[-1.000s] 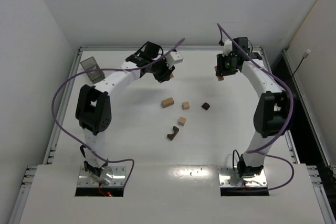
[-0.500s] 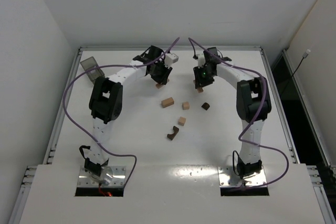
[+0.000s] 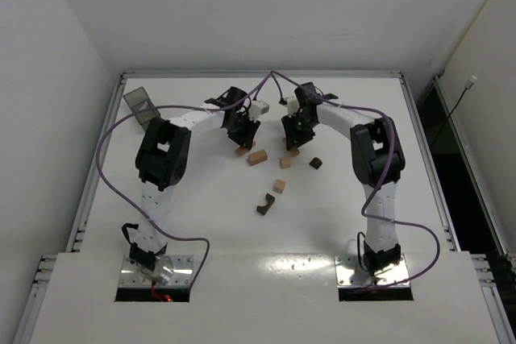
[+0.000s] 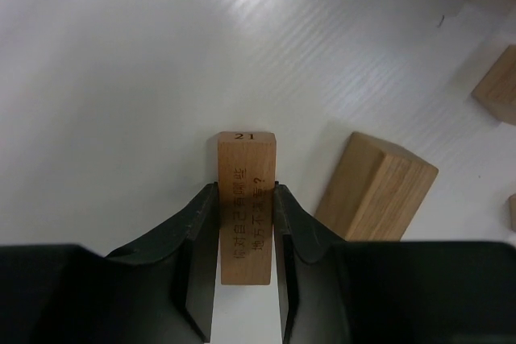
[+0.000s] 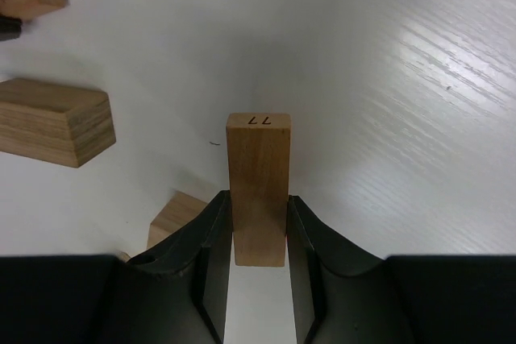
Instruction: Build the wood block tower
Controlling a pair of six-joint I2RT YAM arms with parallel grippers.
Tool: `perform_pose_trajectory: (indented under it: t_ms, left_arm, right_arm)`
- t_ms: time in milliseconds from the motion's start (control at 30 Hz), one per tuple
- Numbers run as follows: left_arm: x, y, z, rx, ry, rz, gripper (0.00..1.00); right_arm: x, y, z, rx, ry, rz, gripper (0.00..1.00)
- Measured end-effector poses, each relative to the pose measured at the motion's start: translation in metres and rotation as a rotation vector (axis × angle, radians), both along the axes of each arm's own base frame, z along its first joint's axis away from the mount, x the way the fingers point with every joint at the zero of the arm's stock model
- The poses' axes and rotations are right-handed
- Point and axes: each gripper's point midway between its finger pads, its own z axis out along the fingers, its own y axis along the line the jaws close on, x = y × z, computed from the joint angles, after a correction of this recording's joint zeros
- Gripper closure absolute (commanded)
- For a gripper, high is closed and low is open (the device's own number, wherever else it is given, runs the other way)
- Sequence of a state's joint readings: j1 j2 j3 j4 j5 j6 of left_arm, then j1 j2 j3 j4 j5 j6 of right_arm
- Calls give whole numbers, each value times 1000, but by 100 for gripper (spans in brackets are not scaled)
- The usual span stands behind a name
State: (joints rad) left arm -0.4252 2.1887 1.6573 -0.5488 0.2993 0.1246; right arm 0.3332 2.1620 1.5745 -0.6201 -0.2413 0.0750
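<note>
My left gripper (image 3: 242, 144) is shut on a thin tan wood block marked 21 (image 4: 246, 199), held just left of the loose blocks. My right gripper (image 3: 293, 145) is shut on a thin tan wood block marked 77 (image 5: 258, 183), just behind a tan cube. On the table between and in front of the grippers lie a tan brick (image 3: 257, 157), a tan cube (image 3: 285, 162), a dark brown piece (image 3: 316, 163), another tan cube (image 3: 279, 186) and the dark arch (image 3: 265, 204). The tan brick also shows in the left wrist view (image 4: 375, 187) and the right wrist view (image 5: 52, 121). No stacked tower shows.
A small dark translucent tray (image 3: 143, 105) stands at the back left of the white table (image 3: 193, 199). Purple cables arch over both arms and meet at the back middle. Raised rails edge the table.
Both arms have moved forward, the right one also to the left, each carrying its thin block, and now stand close together over the loose blocks.
</note>
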Motion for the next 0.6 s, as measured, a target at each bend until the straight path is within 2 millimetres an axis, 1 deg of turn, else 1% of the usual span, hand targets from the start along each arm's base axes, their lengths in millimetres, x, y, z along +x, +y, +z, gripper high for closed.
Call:
perform_pose_trajectory:
  t_ms: [33,167,267,333,433,600]
  left_arm:
    - [-4,1,-2,-1,12,-2,100]
    - [-19,0,1,-16,30,-18,100]
    - [-35,-2,4,-23,39,-40,100]
    - [-47,-6,6,-30,44,-62,100]
    - [-64,-15,11,-43,46,-101,100]
    - [-86,-28,20,-67,39,-165,100]
  right_arm:
    - [-2,3,0,2,3,9,100]
    - [-10,9,-2,6,18,33,100]
    - [-25,14,-10,11,56,57,100]
    - [-35,19,-14,24,85,76,100]
    - [-42,24,-14,48,98,90,100]
    - [-62,24,-14,63,124,104,100]
